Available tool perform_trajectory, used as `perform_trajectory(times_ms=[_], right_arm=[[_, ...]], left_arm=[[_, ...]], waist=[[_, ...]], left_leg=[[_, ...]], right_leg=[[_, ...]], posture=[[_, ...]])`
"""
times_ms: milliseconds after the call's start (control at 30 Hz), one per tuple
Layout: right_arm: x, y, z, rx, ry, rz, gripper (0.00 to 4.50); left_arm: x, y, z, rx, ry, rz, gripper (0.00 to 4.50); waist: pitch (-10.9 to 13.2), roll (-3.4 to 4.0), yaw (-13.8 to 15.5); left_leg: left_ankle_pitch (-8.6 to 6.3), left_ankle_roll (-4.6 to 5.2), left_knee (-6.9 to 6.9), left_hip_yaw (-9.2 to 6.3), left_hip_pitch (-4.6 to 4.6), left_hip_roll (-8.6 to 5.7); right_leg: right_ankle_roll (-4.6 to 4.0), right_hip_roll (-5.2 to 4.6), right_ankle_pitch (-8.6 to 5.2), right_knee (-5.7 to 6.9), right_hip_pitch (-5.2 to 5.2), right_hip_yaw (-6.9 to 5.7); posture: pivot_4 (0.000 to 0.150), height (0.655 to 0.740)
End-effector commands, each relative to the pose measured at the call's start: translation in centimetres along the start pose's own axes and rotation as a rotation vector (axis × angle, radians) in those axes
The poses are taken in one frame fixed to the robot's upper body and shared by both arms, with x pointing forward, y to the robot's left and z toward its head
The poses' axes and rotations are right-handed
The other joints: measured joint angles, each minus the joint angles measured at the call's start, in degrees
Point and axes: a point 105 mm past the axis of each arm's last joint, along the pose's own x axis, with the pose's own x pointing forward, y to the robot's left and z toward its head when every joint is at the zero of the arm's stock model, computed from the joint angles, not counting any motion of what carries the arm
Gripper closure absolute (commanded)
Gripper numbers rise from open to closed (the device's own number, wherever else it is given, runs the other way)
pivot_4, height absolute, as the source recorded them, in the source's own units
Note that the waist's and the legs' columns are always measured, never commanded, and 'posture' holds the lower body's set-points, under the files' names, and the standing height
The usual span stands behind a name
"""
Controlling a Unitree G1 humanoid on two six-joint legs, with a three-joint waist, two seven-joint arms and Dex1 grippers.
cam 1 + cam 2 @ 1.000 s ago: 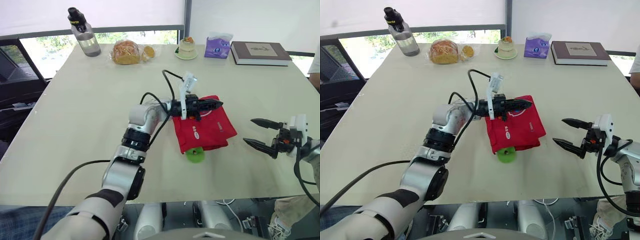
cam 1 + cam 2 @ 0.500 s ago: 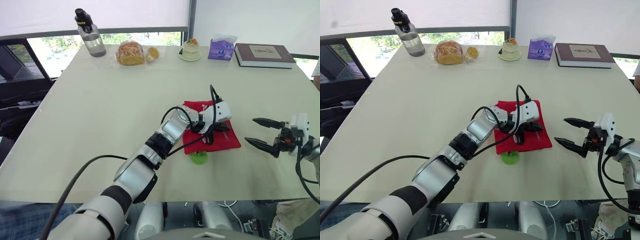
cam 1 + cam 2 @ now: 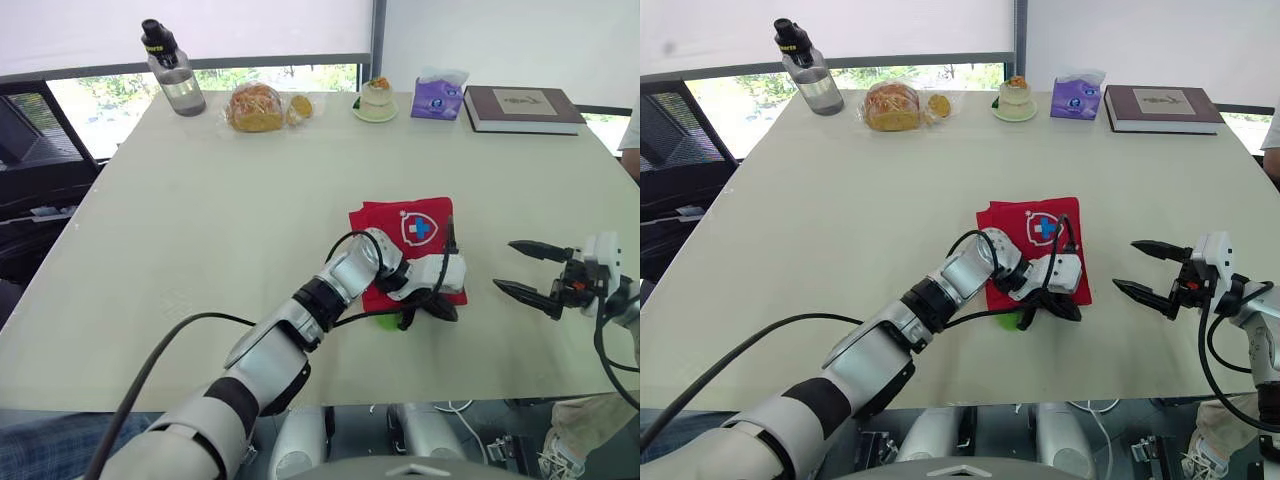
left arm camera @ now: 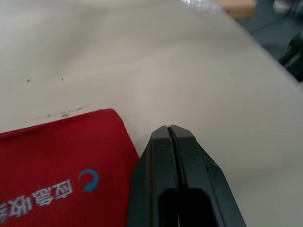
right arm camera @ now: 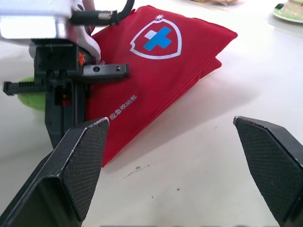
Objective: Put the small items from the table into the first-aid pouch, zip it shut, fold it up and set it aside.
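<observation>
My left gripper [image 4: 170, 130], fingers pressed together on nothing, sits at the near right corner of the folded red first-aid pouch [image 3: 410, 235] on the table [image 3: 200, 200]. My right gripper [image 3: 505, 266] hangs spread wide, apart to the pouch's right. I judge the pouch soft, light and floppy, best pinched along a stitched edge. A green item [image 3: 388, 320] peeks from under its near edge.

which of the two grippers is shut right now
The left gripper, at the near edge of the red pouch: its fingers are pressed together, while the right gripper has its fingers spread wide.
</observation>
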Motion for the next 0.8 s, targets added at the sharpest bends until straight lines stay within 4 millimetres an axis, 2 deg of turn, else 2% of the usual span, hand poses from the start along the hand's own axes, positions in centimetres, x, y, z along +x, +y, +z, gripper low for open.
perform_trajectory(times_ms=[33,133,200,267,333,467,567,800], right_arm=[[-0.7,-0.7,1.2,-0.050,-0.021,-0.018,0.00],[-0.6,-0.7,1.3,-0.050,-0.026,-0.019,0.00],[-0.5,-0.8,1.4,-0.051,-0.027,-0.019,0.00],[-0.4,-0.8,1.4,-0.052,-0.026,-0.018,0.00],[-0.4,-0.8,1.4,-0.054,-0.026,-0.019,0.00],[-0.3,-0.9,1.6,-0.059,-0.028,-0.022,0.00],[-0.3,-0.8,1.7,-0.060,-0.028,-0.022,0.00],[-0.2,-0.5,1.3,-0.048,-0.033,-0.027,0.00]], left_arm=[[-3.3,1.7,4.8,-0.009,-0.250,0.066,4.47],[-5.7,4.6,6.4,-0.033,-0.337,0.237,4.47],[-6.7,7.0,5.7,-0.051,-0.295,0.409,4.47],[-7.3,8.7,4.1,-0.044,-0.188,0.547,4.47],[-7.3,9.3,2.3,-0.059,-0.097,0.601,4.47],[-6.5,8.8,-1.7,-0.119,0.045,0.598,4.47],[-7.4,9.4,-3.7,-0.175,0.087,0.705,4.47],[-11.7,12.1,-3.4,-0.307,-0.049,1.104,4.47]], waist=[[0.0,-0.01,0.0],[0.1,-0.02,0.3],[0.1,-0.02,0.4],[0.1,0.00,0.4],[0.1,-0.01,0.4],[0.1,-0.01,0.4],[0.1,0.01,0.4],[0.1,0.00,0.2]], left_leg=[[0.00,0.00,0.01,0.01,-0.01,0.00],[0.01,0.01,0.07,0.00,-0.10,-0.01],[0.01,0.01,0.08,0.00,-0.10,-0.02],[0.00,0.01,0.06,-0.01,-0.08,-0.06],[0.00,0.00,0.01,-0.02,-0.09,-0.07],[0.00,0.00,-0.06,-0.02,-0.15,-0.08],[0.00,0.00,-0.05,-0.02,-0.07,-0.09],[-0.01,0.00,0.00,-0.03,0.58,-0.08]], right_leg=[[0.00,0.00,0.00,0.00,-0.01,0.00],[0.06,0.00,0.01,0.03,-0.09,-0.02],[0.11,0.00,0.00,0.03,-0.08,-0.01],[0.13,-0.02,0.00,-0.01,-0.04,-0.01],[0.13,-0.02,0.00,-0.04,-0.04,0.01],[0.05,-0.02,0.03,-0.04,-0.12,0.00],[0.07,-0.03,0.02,-0.04,-0.05,0.01],[0.32,-0.02,-0.06,-0.02,0.53,0.02]], posture=[[0.150,0.7400],[0.150,0.7400],[0.150,0.7400],[0.150,0.7400],[0.150,0.7400],[0.150,0.7400],[0.150,0.7400],[0.150,0.7400]])
